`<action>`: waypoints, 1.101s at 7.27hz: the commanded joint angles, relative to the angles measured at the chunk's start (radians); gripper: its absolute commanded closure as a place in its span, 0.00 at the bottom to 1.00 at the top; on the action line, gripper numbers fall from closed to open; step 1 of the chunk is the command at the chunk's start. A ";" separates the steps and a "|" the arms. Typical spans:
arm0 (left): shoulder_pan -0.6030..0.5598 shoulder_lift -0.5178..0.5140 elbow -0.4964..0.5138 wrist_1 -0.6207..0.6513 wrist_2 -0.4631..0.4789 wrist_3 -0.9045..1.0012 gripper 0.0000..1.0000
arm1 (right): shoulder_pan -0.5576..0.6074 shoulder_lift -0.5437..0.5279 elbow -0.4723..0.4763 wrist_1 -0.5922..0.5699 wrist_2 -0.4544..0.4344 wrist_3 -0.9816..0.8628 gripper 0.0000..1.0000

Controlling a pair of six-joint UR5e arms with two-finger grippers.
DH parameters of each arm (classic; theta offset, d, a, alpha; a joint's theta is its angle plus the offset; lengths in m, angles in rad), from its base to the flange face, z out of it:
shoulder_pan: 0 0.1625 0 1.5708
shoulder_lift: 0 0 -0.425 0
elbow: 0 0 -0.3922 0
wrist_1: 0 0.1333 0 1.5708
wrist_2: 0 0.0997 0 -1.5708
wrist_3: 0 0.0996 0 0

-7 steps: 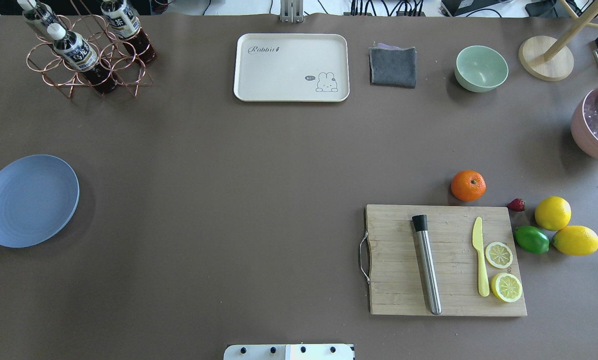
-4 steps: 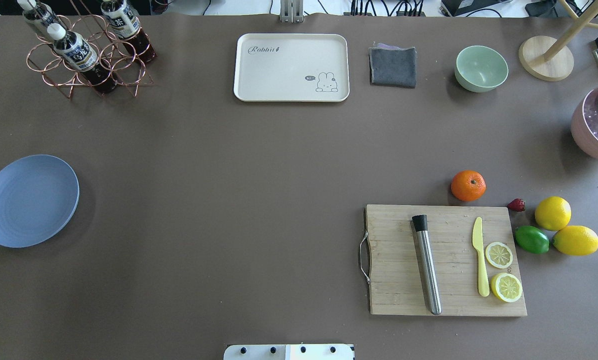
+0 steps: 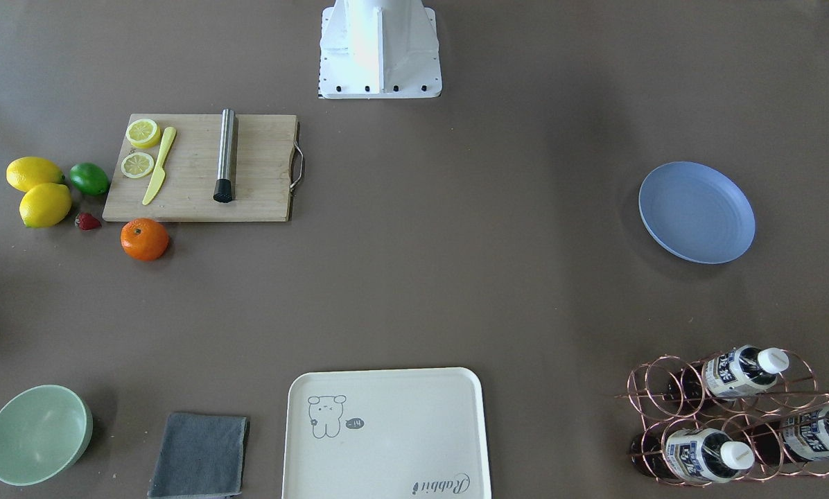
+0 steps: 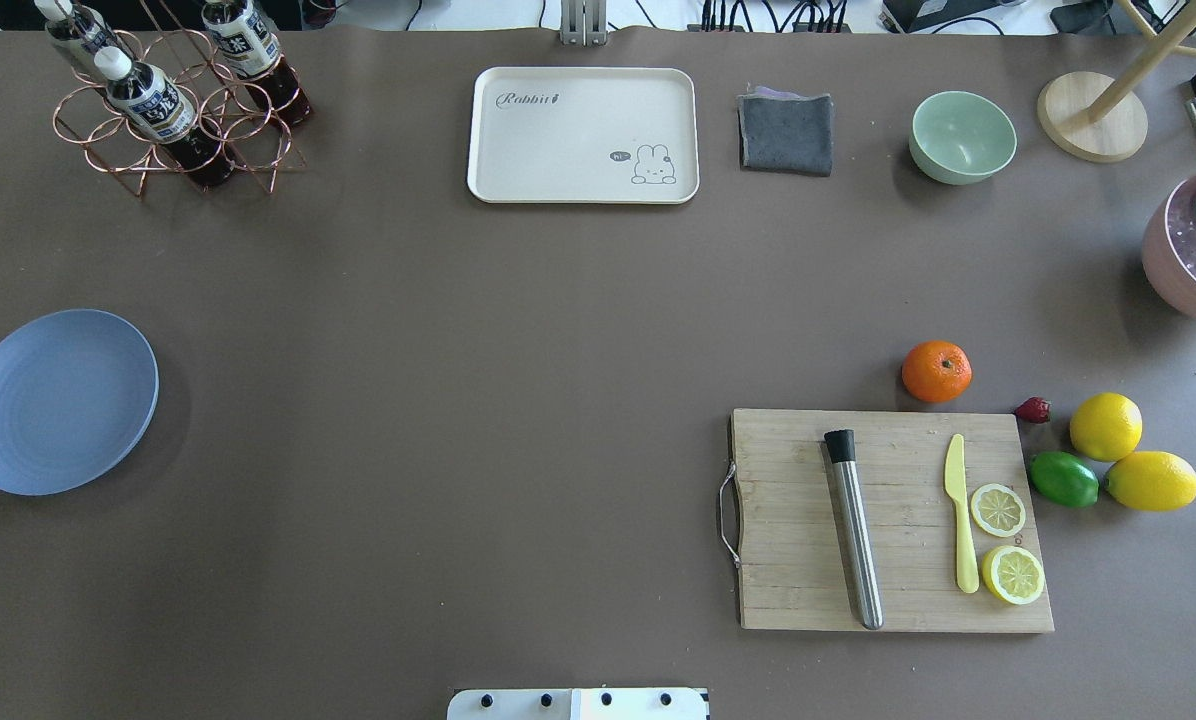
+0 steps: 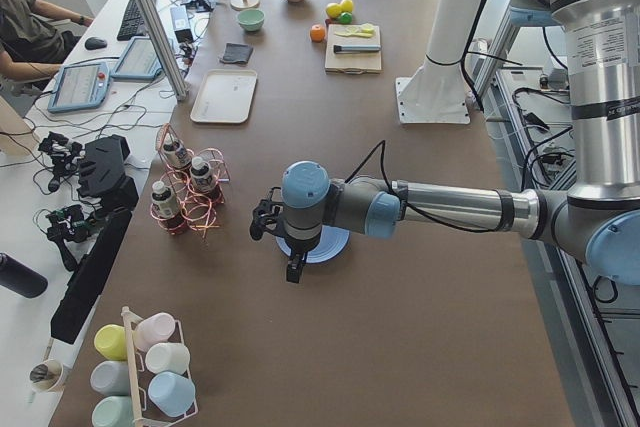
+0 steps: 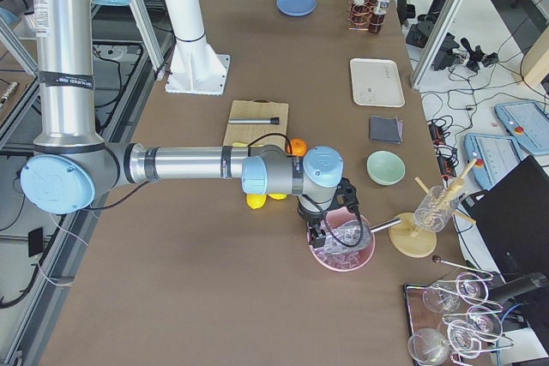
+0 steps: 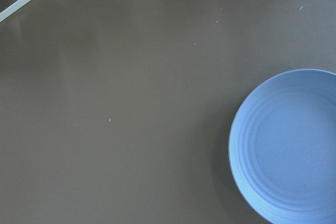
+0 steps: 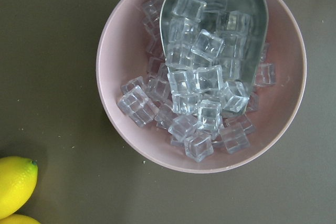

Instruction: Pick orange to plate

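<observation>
The orange [image 4: 936, 371] sits on the table just beside the cutting board [image 4: 788, 520], well apart from the plate [image 4: 58, 400]. The left gripper [image 5: 292, 273] hangs near the plate, the right gripper [image 6: 319, 231] above the ice bowl [image 6: 343, 255]; both grippers' jaws are apart.

Lab: teach pendants [image 5: 80, 85], aluminium frame [image 5: 150, 17]

Left jaws show only in the left side view and right jaws only in the right side view, but both are wide open. Left arm [image 5: 400, 209] covers part of the plate [image 5: 335, 247], and the left wrist view cuts it at the right and bottom edges. Right arm [image 6: 189, 163] hides part of the orange [image 6: 297, 145]. Pink bowl [image 4: 1168, 270] is cut by the overhead's right edge, a lemon [image 8: 13, 184] by the right wrist view's left edge.
</observation>
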 commanded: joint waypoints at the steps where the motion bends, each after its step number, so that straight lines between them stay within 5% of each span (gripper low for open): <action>1: 0.000 0.000 0.005 -0.002 -0.006 -0.005 0.02 | -0.005 -0.001 0.000 0.000 0.009 -0.005 0.00; 8: 0.001 0.000 0.019 -0.002 -0.003 0.000 0.02 | -0.028 -0.002 0.011 0.002 0.009 -0.009 0.00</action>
